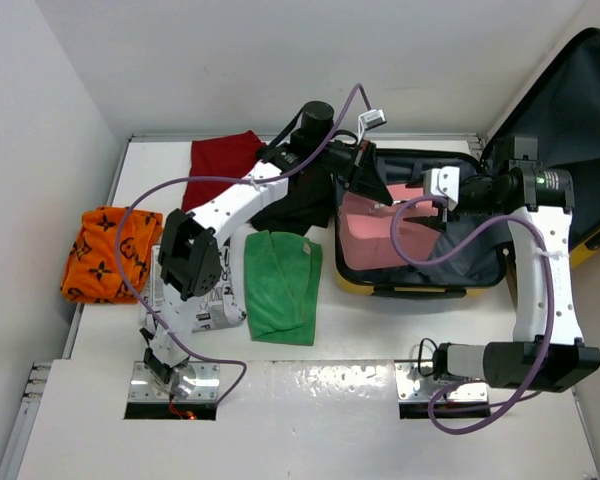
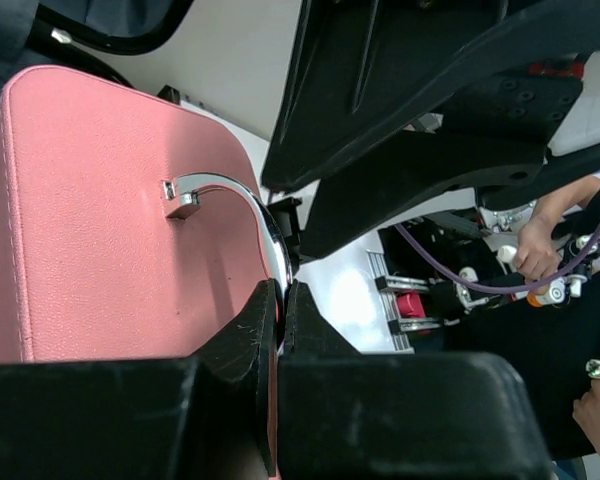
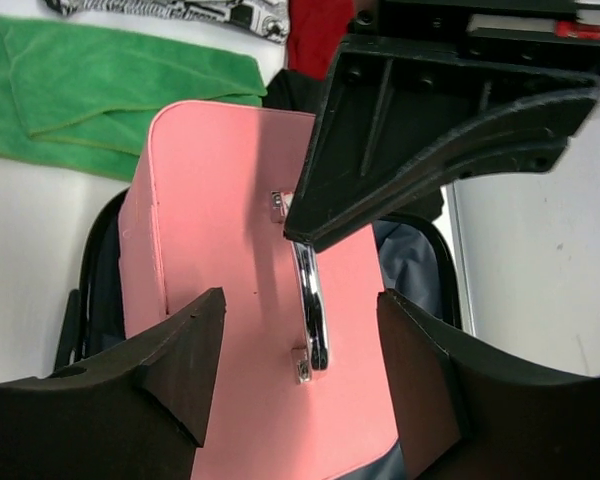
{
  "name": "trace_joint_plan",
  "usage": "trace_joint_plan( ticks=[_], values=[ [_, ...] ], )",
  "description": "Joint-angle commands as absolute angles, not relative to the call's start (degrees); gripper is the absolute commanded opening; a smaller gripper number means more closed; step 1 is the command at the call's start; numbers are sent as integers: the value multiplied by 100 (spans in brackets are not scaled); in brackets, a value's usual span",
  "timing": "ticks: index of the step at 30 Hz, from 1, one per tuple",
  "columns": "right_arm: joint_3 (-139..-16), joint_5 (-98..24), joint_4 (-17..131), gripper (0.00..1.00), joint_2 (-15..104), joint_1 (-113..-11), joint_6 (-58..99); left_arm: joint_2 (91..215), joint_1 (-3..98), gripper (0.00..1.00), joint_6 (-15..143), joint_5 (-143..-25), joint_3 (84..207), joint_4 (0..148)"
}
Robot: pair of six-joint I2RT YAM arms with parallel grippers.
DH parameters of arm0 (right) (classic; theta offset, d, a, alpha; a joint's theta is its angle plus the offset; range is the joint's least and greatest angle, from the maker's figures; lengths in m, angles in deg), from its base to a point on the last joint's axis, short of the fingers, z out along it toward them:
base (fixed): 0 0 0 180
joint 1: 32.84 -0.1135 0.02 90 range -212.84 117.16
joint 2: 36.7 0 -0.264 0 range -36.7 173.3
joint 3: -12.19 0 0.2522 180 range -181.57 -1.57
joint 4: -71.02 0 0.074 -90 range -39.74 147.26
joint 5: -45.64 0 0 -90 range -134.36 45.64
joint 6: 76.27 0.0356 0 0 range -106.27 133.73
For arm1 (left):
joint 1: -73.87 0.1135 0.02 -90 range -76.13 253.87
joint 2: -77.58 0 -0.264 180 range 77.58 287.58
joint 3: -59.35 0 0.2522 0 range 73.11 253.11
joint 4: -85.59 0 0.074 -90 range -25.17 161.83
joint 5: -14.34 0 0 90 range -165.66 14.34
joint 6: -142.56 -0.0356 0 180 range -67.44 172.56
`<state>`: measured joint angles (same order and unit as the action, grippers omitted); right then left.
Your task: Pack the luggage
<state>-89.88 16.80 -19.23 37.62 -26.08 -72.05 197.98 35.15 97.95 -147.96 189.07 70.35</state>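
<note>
Overhead, open yellow luggage (image 1: 477, 268), dark grey lining.

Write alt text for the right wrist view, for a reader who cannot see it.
A pink case sits in the open luggage, its chrome handle gripped by the left gripper. The right gripper hovers over it, fingers open either side; a green towel lies on the table beyond.

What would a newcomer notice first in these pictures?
The pink box-shaped case is within the open yellow hard-shell suitcase on the right, the left pincer shut on its curved chrome handle. The right pincer hangs open above it. A folded green towel lies left of the suitcase.
</note>
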Motion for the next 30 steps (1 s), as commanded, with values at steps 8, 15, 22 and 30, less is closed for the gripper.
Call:
trace_joint_plan(
  ticks=[8,15,22,30],
  values=[
    [-8963,1330,-2087,56,3976,-3099,-7908,19219,3389,0,9888,-15125,19106,7754],
    [-9069,925,-1859,22,4108,-3477,-7567,19219,3388,0,9888,-15178,19106,7754],
    [-8560,697,-743,0,3748,-3539,-6468,18991,3563,18,9336,-14951,19001,7360],
    [-8489,627,-630,0,3309,-2846,-5461,18138,4301,96,8614,-13291,18640,6875]
  ],
)
